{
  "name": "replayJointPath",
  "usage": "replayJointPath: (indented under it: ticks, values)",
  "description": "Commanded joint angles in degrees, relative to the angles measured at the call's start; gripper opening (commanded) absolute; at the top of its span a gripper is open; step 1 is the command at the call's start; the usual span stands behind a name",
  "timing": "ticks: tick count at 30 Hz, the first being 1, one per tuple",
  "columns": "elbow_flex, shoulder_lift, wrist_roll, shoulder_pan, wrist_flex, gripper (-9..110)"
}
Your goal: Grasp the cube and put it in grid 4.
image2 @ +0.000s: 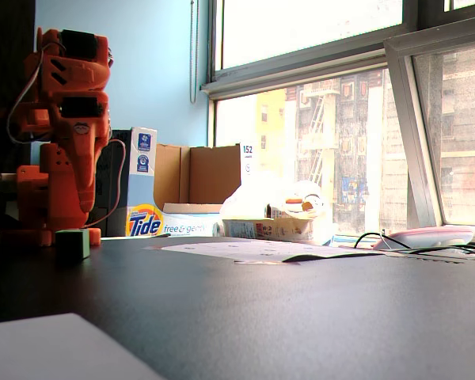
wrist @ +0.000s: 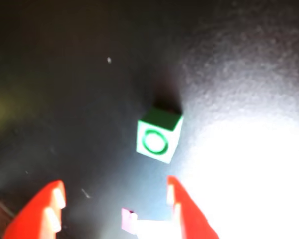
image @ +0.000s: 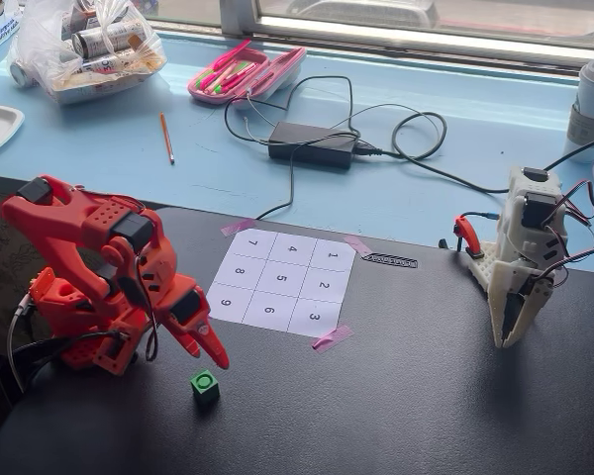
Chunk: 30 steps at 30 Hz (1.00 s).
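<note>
**Inspector:** Start with the large items. The black table point(image: 406, 396) carries the taped 3x3 numbered sheet point(image: 282, 282), and your orange arm point(image: 99, 267) stands left of that sheet in the high fixed view. A white arm point(image: 525, 267) stands at the right edge, well apart, and does not look to be involved.

**Operator:** And the target cell?

**Inspector:** Grid 4 point(image: 291, 248) is the middle square of the sheet's far row, between 7 and 1. Nothing rests on it. In the low fixed view the sheet is edge-on and no digit can be read.

**Operator:** The pincer?

**Inspector:** Your gripper point(image: 206, 348) is spread and pinches nothing. The wrist view shows both orange fingers point(wrist: 182, 204) apart at the bottom of the frame with bare table between them.

**Operator:** Where is the cube?

**Inspector:** The cube point(image: 205, 386) sits on the bare table, on the near side of the sheet and off it, just below the fingertips in the high fixed view. It is untouched. In the wrist view the cube point(wrist: 158, 137) lies ahead of the open jaws, well off their centre line, almost in line with the right finger, and turned a little askew. It has no long axis, so any face pair serves. My judgement: you need a short advance and descent, with a correction toward that right finger.
</note>
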Motion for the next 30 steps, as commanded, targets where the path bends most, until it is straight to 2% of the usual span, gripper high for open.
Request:
replayJointPath:
  ticks: [1, 12, 30]
  values:
    - [-3.7, -3.2, 1.6, 1.8, -0.1, 34]
    - [-0.7, -9.3, 4.1, 5.2, -2.5, 34]
    - [7.9, -9.8, 4.0, 2.6, -11.4, 34]
